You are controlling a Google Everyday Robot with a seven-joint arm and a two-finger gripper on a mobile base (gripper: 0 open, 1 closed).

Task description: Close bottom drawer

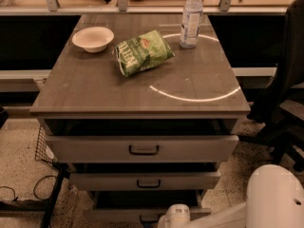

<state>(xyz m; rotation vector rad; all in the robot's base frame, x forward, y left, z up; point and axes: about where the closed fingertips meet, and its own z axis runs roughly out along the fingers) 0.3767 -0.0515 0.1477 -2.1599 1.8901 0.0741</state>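
Glossy white plastic pincer at matt bottom drawer; sheeny wood-grain cabinet top.

Grey-brown wood grain covers the cabinet top, crossed by a white ring of light. The bowl is cream, the snack bag green with white lettering. The bottom drawer is grey-beige; the white gripper sits low before it.

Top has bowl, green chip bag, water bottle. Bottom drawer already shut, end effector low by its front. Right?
No. The bottom drawer is not shut: the camera view shows it pulled out, tray open under the middle drawer. The rest holds: bowl, green chip bag and water bottle on the cabinet top, end effector low by the drawer's front.
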